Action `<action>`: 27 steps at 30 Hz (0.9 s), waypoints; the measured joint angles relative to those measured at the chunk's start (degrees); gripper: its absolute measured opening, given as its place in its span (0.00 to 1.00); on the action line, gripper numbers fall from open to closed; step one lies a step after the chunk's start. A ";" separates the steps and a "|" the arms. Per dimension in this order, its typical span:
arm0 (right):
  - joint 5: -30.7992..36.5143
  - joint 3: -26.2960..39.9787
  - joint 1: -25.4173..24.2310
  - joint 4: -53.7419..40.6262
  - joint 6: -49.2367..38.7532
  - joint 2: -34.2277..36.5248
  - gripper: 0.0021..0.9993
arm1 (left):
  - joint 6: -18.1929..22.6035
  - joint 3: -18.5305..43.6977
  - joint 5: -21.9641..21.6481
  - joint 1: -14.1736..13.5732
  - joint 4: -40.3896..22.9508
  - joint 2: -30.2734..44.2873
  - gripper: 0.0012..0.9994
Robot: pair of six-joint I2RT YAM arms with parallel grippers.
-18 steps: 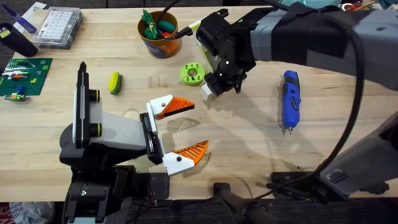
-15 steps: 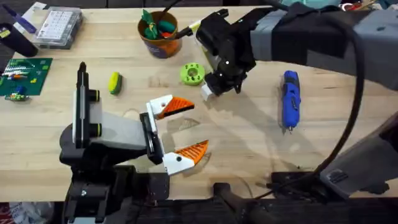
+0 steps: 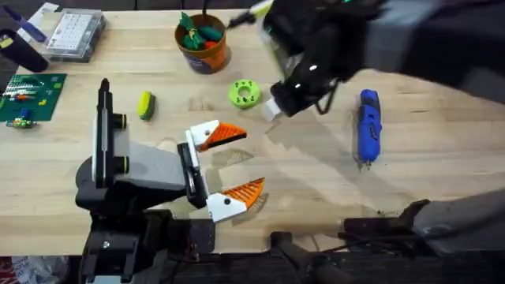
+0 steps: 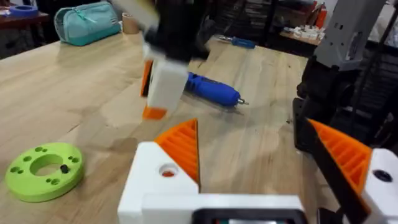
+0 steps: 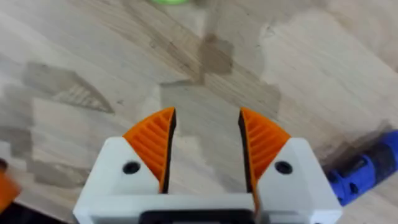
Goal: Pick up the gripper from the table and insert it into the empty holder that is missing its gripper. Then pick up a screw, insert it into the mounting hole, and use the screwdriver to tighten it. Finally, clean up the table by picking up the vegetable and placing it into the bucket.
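The blue screwdriver (image 3: 368,126) lies on the table at the right, its metal tip toward the front edge. My right gripper (image 3: 278,108) hangs above the wood between the screwdriver and a lime-green disc with holes (image 3: 244,93). In the right wrist view the right gripper (image 5: 205,143) is open, with only bare table between its pads. My left gripper (image 3: 237,166) stands open near the front middle, holding nothing. The yellow vegetable (image 3: 145,105) lies at the left. The orange-brown bucket (image 3: 202,43) stands at the back with toys inside. The loose gripper, holder and screw are out of view.
A clear compartment box (image 3: 75,33) and a green studded board (image 3: 24,96) sit at the far left. The left wrist view shows the green disc (image 4: 43,171), the screwdriver (image 4: 211,90) and the right gripper (image 4: 160,87) hanging over the table. The right arm crosses the upper right.
The right arm has risen toward the camera, looking larger and blurred, and its gripper has shifted a little to the right. The left arm and the table objects have not moved.
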 joint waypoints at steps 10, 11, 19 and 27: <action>0.35 -1.57 0.00 -4.25 0.67 -16.09 0.57 | 0.00 0.00 0.00 0.00 -0.04 0.00 0.99; 0.34 -2.63 0.00 -3.38 0.78 -17.50 0.57 | 0.00 0.00 0.00 0.00 -0.04 0.00 0.99; -0.68 -14.02 0.00 10.12 0.59 -21.89 0.57 | 0.00 0.00 0.00 0.00 -0.04 0.00 0.99; -2.32 -16.37 0.00 18.66 -1.86 -15.80 0.57 | 0.00 0.00 -0.78 0.00 0.13 0.00 0.99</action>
